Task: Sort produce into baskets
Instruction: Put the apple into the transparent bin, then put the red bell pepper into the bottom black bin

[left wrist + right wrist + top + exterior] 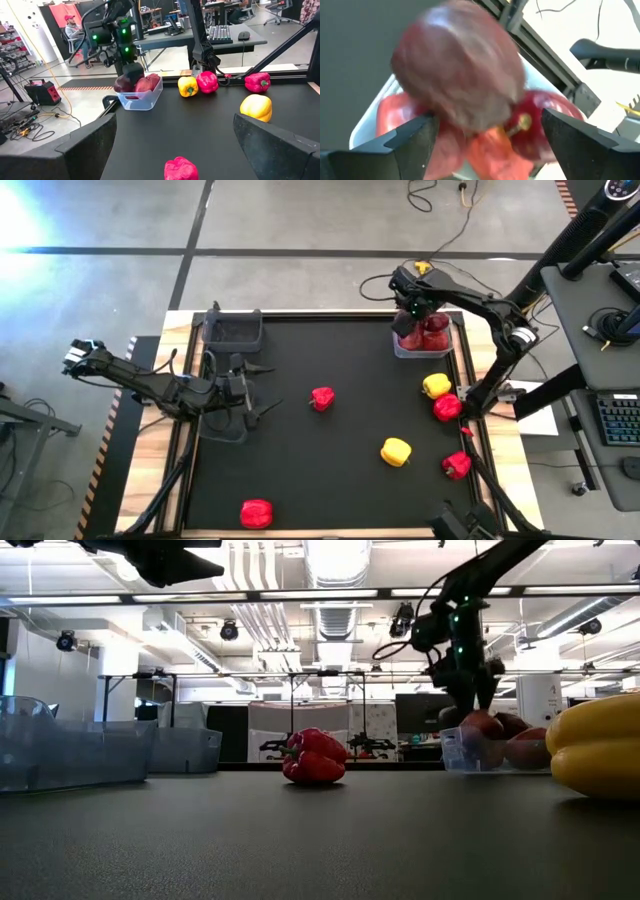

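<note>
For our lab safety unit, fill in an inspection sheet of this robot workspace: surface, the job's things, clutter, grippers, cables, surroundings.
Surface: black mat on a wooden table.
Job's things: clear basket at the far right holds maroon fruits; two baskets sit on the left. Loose on the mat: four red peppers, two yellow peppers.
Clutter: nothing seen on the mat.
Grippers: right gripper is over the clear basket, fingers apart, a blurred maroon fruit between them; left gripper hangs open at the left side.
Cables: loose cords on the floor beyond the table.
Surroundings: desk with keyboard on the right; a seated person behind.
</note>
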Controlling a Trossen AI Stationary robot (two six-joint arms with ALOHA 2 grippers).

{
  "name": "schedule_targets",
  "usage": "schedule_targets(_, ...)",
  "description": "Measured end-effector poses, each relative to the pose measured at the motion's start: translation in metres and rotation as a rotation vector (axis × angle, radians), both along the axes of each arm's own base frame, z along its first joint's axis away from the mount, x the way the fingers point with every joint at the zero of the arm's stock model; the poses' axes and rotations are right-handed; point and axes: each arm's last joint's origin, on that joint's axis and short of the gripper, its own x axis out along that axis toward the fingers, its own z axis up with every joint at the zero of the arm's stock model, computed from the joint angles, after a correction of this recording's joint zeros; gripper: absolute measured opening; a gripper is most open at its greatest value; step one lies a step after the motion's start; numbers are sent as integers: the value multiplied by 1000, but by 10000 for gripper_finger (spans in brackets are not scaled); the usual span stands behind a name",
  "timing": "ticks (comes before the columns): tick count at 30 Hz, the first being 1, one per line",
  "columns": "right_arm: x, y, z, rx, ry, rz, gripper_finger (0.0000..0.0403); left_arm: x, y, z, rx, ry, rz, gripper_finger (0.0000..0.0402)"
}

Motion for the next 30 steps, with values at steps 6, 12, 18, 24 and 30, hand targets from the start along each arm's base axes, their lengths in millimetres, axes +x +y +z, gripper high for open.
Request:
schedule_targets(6, -9, 15, 27, -41, -46, -48, 338, 1, 0, -2, -41, -3, 3, 382)
schedule_targets(12, 8, 75, 54, -22, -240, 52, 326, 7, -3, -15, -67, 66, -1, 382)
schedule_targets(18, 46, 180, 49, -90, -521, 367, 325, 22, -8, -28, -26, 141, 2, 382)
schedule_targets(24, 59, 291, -4, -172, -821, 707, 325, 50, -11, -20, -3, 159, 25, 382)
schedule_targets(30, 53, 343, -41, -232, -987, 810, 325, 86, -7, -37, -35, 251, 14, 382)
